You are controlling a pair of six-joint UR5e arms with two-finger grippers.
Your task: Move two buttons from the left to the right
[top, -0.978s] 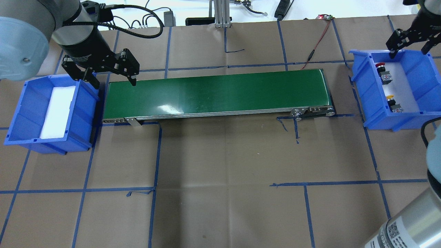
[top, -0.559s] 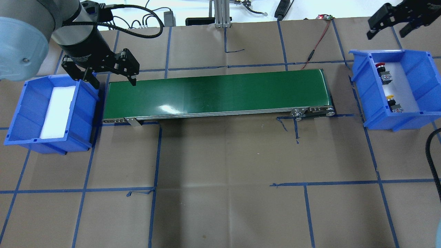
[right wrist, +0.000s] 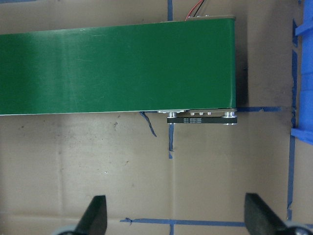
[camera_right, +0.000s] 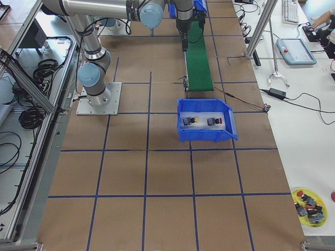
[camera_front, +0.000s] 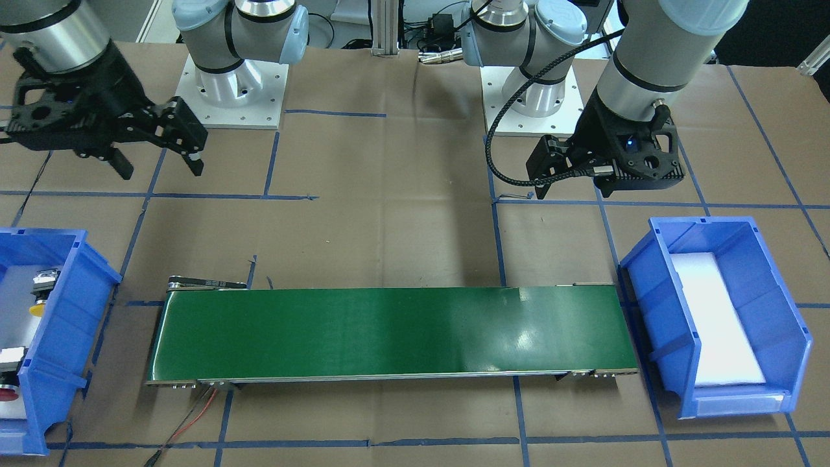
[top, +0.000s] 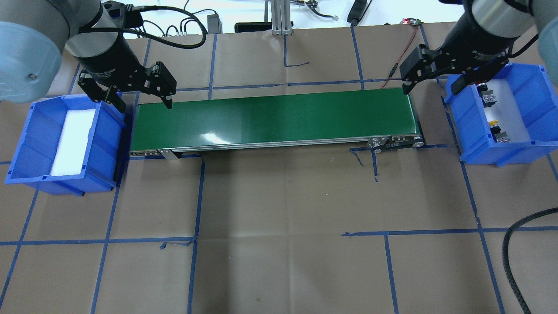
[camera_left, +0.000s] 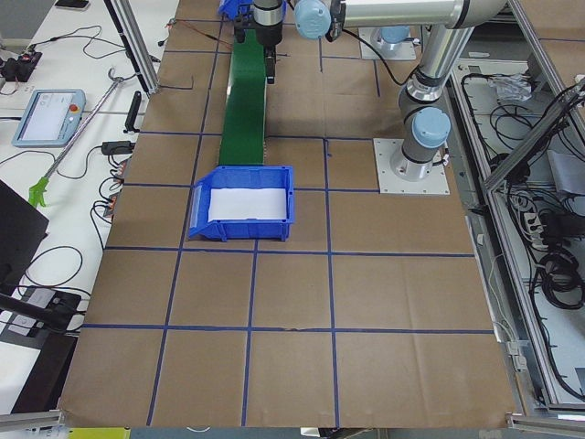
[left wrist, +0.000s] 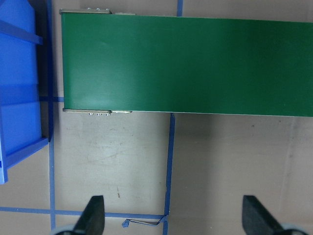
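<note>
Both buttons lie in the blue bin [top: 462,117] at the table's right end. The yellow-capped button [top: 495,125] shows its cap. The red-capped button [top: 488,98] has its cap mostly hidden under my right wrist; its cap shows in the exterior right view [camera_right: 212,121]. My right gripper [top: 431,89] is open and empty, hovering over the table on my side of the conveyor's right end, just left of that bin. My left gripper [top: 144,104] is open and empty above the table on my side of the conveyor's left end. Both wrist views show wide-open fingers, left [left wrist: 93,218] and right [right wrist: 95,215].
A green conveyor belt [top: 274,117] runs between the two bins. The left blue bin [top: 26,144] holds only a white foam pad [top: 72,141]. A red wire [top: 401,56] leads from the belt's far right corner. Blue tape lines grid the brown table.
My right gripper rose out of the right bin, swung away, and now hangs left of the bin over the table on my side of the belt's right end. The left arm has not moved.
</note>
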